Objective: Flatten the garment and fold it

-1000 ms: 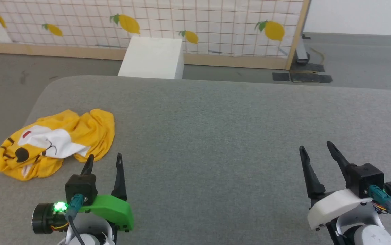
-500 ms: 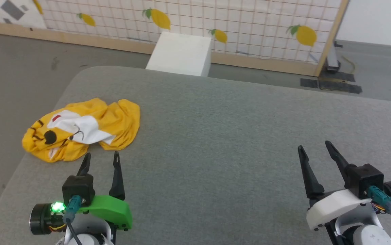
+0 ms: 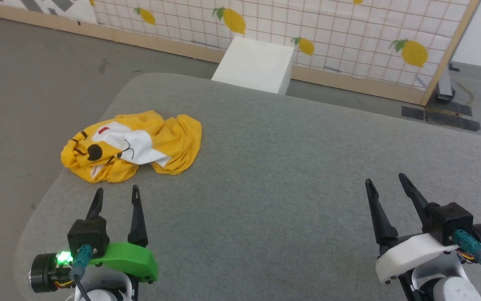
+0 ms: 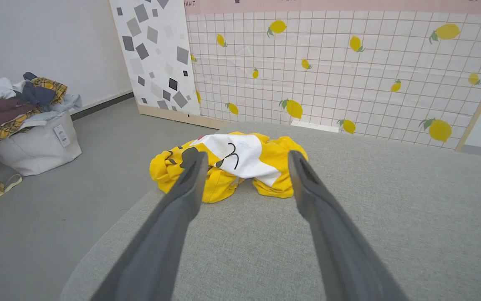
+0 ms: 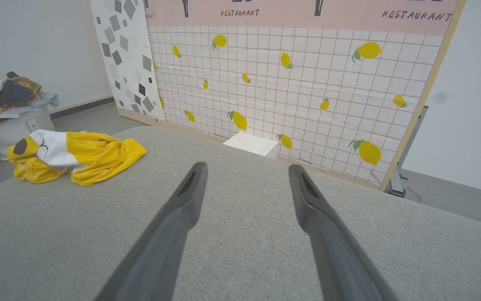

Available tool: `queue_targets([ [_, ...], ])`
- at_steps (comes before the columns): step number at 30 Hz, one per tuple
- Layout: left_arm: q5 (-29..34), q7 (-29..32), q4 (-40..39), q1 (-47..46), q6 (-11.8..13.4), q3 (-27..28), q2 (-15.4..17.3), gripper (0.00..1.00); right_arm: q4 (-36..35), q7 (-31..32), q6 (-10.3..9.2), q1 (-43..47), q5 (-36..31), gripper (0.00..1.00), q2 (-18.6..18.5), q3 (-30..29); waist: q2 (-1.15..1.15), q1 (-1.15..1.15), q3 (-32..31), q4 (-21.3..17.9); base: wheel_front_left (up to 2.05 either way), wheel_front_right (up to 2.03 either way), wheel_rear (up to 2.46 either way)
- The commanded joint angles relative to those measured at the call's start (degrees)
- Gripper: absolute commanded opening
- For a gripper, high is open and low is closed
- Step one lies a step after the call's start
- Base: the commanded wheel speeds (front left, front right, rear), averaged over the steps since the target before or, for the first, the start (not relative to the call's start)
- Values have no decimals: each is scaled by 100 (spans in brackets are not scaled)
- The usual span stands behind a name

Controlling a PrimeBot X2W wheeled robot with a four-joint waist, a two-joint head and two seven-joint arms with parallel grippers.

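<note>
garment [image 3: 177,140] print partly folded under, laundry pile [image 4: 2,100] cropped

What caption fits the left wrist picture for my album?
Open left gripper aimed at the yellow tiger T-shirt lying crumpled on the grey table.

- Your head view looks forward and steeply down from above the grey counter [image 3: 290,167]. The left end effector [image 3: 116,189] sits at its lower left and the right end effector [image 3: 385,179] at its lower right.
- Your left wrist view sits low, near the counter top, and looks along its own fingers at the yellow T-shirt [image 4: 244,161], close ahead.
- Your right wrist view sits just as low and faces the lemon-print panel [image 5: 307,83]. The T-shirt lies well off to its left.
- All three views share the T-shirt, the counter and the panel. Both wrist views also take in the pile of clothes [image 4: 10,100] on the floor.
</note>
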Motion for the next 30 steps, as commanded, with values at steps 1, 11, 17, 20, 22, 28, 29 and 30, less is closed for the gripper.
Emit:
queue_targets([
  [1, -28, -63, -20, 95, 60, -13, 36, 100, 19, -63, -3, 63, 39, 100, 0, 14, 0, 0, -3, 95, 0, 0, 0],
  [11, -168, -180, 15, 97, 121, -52, 72, 100, 42, -147, -4, 61, 89, 100, 0, 57, 0, 0, 21, 352, 0, 0, 0],
  [17, -249, -251, 58, 128, 157, -92, 86, 100, 44, -181, -4, 67, 111, 100, 1, 78, 0, 0, 56, 518, 0, 0, 0],
  [20, -294, -287, 94, 129, 189, -111, 87, 100, 39, -190, -4, 65, 120, 100, 1, 83, 0, 0, 76, 613, 0, 0, 0],
  [22, -316, -308, 115, 124, 204, -115, 91, 100, 36, -198, -4, 66, 127, 100, 1, 84, 0, 0, 83, 671, 0, 0, 0],
  [28, -359, -381, 159, 137, 279, -167, 105, 100, 31, -232, -5, 78, 150, 100, 1, 96, 0, 0, 98, 890, 0, 0, 0],
  [29, -365, -392, 165, 139, 291, -176, 107, 100, 30, -236, -5, 76, 153, 100, 1, 98, 0, 0, 101, 921, 0, 0, 0],
  [30, -373, -405, 174, 143, 306, -185, 111, 100, 32, -243, -5, 74, 157, 100, 1, 104, 0, 0, 103, 958, 0, 0, 0],
])
